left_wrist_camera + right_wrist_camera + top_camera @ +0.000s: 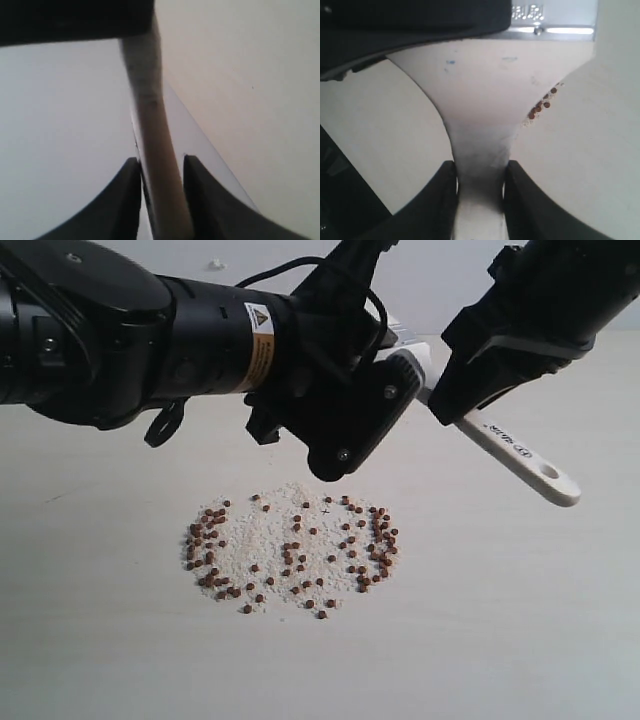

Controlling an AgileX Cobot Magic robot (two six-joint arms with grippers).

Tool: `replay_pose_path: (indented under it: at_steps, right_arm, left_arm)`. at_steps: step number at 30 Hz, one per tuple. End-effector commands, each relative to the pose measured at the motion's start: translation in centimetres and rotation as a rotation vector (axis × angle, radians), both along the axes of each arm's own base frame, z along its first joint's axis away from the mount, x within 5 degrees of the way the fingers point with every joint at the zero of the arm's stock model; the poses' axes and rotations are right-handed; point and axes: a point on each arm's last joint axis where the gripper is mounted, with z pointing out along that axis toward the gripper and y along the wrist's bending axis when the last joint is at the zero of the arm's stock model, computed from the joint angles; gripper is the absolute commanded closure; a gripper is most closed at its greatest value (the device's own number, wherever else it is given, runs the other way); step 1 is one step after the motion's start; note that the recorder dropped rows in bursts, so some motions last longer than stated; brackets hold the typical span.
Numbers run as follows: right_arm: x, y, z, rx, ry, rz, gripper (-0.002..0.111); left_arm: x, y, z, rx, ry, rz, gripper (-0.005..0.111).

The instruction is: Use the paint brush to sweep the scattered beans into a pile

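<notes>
The beans (290,550) lie scattered in a loose patch on the table, below both arms; a few beans (540,106) show past the brush in the right wrist view. The paint brush (520,455) hangs in the air above the table, its holed handle end sticking out lower right. My right gripper (455,410) (480,167) is shut on the narrow neck of the paint brush (490,85). My left gripper (398,370) (160,162) is closing on the paint brush (150,115) edge-on, near the silver ferrule (560,20). The bristles are hidden.
Pale off-white crumbs (270,535) spread under and among the beans. The beige table (520,620) stretches all round the patch. The thick black left arm (120,330) spans the upper left, over the table behind the patch.
</notes>
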Motion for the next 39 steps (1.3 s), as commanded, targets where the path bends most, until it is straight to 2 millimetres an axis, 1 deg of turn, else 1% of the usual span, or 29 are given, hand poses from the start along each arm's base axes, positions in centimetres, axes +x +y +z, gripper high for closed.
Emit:
replay_pose_path:
  at_steps: [1, 2, 4, 6, 8, 10, 11, 14, 15, 16, 20, 22, 25, 27, 29, 30, 31, 32, 33, 35, 39]
  right_arm:
    - [0.1, 0.2, 0.4, 0.022, -0.018, 0.010, 0.108]
    - [0.1, 0.2, 0.4, 0.022, -0.018, 0.010, 0.108]
    - [0.1, 0.2, 0.4, 0.022, -0.018, 0.010, 0.108]
    - [0.1, 0.2, 0.4, 0.022, -0.021, 0.015, 0.108]
    - [0.0, 0.3, 0.5, 0.032, -0.041, 0.060, 0.106]
    - [0.0, 0.5, 0.6, 0.052, -0.051, 0.085, 0.094]
    - [0.1, 0.5, 0.9, 0.053, -0.064, 0.089, 0.082]
    - [0.1, 0.5, 2.1, 0.059, -0.107, 0.090, 0.053]
    - [0.0, 0.4, 3.2, 0.069, -0.147, 0.091, 0.040]
    - [-0.1, 0.4, 3.9, 0.072, -0.171, 0.093, 0.037]
    - [-1.0, -0.3, 6.5, 0.055, -0.284, 0.101, 0.037]
    - [-1.5, -0.8, 8.1, 0.061, -0.401, 0.068, 0.037]
    - [-2.2, -1.4, 10.3, 0.097, -0.566, 0.016, 0.037]
    - [-2.8, -1.7, 11.6, 0.125, -0.654, -0.014, 0.037]
    - [-3.1, -1.9, 12.4, 0.145, -0.712, -0.036, 0.037]
    - [-3.1, -2.0, 12.5, 0.151, -0.725, -0.046, 0.037]
    - [-3.0, -2.0, 12.2, 0.154, -0.736, -0.059, 0.037]
    - [-2.9, -2.0, 11.8, 0.152, -0.732, -0.064, 0.037]
    - [-2.8, -2.0, 11.5, 0.147, -0.731, -0.064, 0.038]
    - [-2.2, -1.9, 10.0, 0.128, -0.722, -0.059, 0.041]
    - [-1.2, -1.7, 7.1, 0.104, -0.738, -0.054, 0.043]
  left_arm:
    - [0.2, -0.3, -0.6, 0.008, 0.009, 0.022, 0.089]
    - [0.2, -0.4, -0.6, 0.009, 0.008, 0.024, 0.093]
    - [0.3, -0.4, -0.6, 0.007, 0.009, 0.027, 0.106]
    - [0.3, -0.3, -0.6, 0.004, 0.013, 0.032, 0.107]
    - [0.3, -0.3, -0.6, 0.000, 0.019, 0.036, 0.107]
    - [0.3, -0.3, -0.6, -0.024, 0.051, 0.061, 0.107]
    - [0.4, -0.3, -0.6, -0.041, 0.075, 0.087, 0.107]
    - [0.4, -0.2, -0.6, -0.060, 0.105, 0.113, 0.107]
    - [0.4, -0.2, -0.6, -0.075, 0.125, 0.125, 0.107]
    - [0.4, -0.2, -0.6, -0.082, 0.134, 0.131, 0.107]
    - [0.9, 0.1, -0.6, -0.150, 0.218, 0.215, 0.107]
    - [1.7, 0.5, -0.5, -0.212, 0.288, 0.284, 0.107]
    - [3.3, 1.7, -0.4, -0.302, 0.396, 0.388, 0.107]
    - [4.6, 2.7, -0.5, -0.389, 0.520, 0.450, 0.107]
    - [5.8, 3.8, -0.4, -0.491, 0.673, 0.487, 0.107]
    - [6.4, 4.4, -0.3, -0.539, 0.757, 0.486, 0.107]
    - [7.4, 5.7, 0.0, -0.628, 0.941, 0.457, 0.107]
    - [7.8, 6.4, 0.2, -0.668, 1.035, 0.437, 0.107]
    - [8.1, 7.0, 0.4, -0.693, 1.100, 0.418, 0.107]
    - [8.8, 8.7, 0.8, -0.747, 1.243, 0.373, 0.107]
    - [9.9, 11.7, 1.5, -0.836, 1.461, 0.352, 0.107]
